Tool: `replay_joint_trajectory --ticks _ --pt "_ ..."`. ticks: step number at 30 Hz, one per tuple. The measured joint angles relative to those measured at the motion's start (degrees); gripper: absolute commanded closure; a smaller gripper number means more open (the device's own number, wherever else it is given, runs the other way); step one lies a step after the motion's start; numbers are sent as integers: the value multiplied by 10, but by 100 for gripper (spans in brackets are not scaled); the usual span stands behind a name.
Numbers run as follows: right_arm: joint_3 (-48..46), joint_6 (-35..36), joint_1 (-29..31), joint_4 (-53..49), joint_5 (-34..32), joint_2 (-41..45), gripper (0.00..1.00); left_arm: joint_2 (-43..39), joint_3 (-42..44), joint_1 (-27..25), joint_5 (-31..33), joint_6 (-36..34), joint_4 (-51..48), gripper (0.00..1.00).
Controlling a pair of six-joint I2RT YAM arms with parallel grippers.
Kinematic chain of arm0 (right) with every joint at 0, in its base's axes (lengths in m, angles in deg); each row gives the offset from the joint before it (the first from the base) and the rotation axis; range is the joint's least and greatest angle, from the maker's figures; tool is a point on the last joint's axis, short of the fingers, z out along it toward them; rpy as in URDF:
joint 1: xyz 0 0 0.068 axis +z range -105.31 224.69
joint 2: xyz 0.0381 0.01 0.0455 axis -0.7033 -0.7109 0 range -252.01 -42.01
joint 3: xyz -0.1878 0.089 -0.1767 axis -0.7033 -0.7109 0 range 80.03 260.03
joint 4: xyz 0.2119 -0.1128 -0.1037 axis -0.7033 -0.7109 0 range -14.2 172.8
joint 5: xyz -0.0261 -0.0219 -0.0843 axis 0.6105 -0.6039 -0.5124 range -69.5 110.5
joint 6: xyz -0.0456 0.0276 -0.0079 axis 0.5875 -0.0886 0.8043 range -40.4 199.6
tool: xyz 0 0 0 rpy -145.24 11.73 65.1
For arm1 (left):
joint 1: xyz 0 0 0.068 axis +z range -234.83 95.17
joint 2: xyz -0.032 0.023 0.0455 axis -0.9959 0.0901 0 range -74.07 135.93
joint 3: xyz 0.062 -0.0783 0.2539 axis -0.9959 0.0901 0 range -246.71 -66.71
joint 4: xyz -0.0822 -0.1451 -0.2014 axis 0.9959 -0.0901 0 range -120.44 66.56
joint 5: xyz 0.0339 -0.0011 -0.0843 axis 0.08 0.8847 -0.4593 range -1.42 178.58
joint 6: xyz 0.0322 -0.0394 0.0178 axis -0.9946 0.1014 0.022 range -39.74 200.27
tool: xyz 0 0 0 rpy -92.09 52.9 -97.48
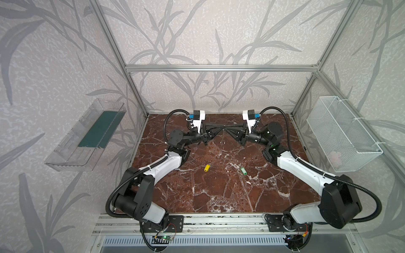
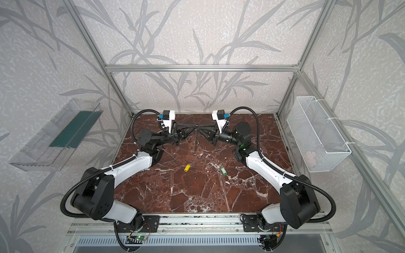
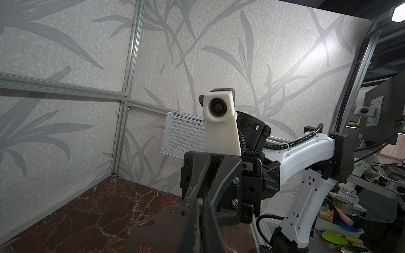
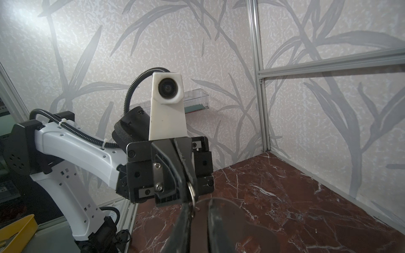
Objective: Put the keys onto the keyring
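Well, the red marble bench (image 1: 219, 197) carries both arms, whose tips meet above the middle of its far edge. The left gripper (image 1: 221, 127) has its jaws closed on the keyring (image 1: 223, 138), which hangs edge-on below them. The right gripper (image 1: 227, 127) meets it tip to tip; whether its jaws grip anything I cannot tell. The yellow key tag (image 1: 206, 167) and the green key tag (image 1: 243, 170) lie apart, mid-bench.

Left gripper (image 1: 221, 127) and right gripper (image 1: 227, 127) block each other tip to tip — nearward, open table (image 1: 197, 192) bar yellow key (image 1: 207, 168), green key (image 1: 243, 171).
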Motion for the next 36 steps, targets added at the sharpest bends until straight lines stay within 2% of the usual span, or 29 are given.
replay_joint_trajectory --ticks 7,13,15,18,20,22,27,32,36 --pt "4 -2 0 -9 2 0 100 11 -2 0 -1 4 8 100" --pt "18 4 -1 -43 3 0 100 11 -2 0 3 1 5 100" --pt "22 7 -2 -53 4 0 100 11 -2 0 5 1 4 94" --pt "29 16 -2 -72 5 0 100 11 -3 0 5 -1 1 76" --pt "32 26 -2 -89 7 0 100 11 -3 0 5 -1 -1 68" --pt "37 40 -1 -113 7 0 100 11 -3 -3 4 -2 -6 65" --pt "55 93 0 -194 5 5 100 5 -3 -3 6 -14 -32 65" --pt "84 179 0 -316 0 10 100 -32 -3 -2 16 -64 -123 65" --pt "143 272 0 -462 -5 9 100 -97 -22 -2 49 -167 -302 66"
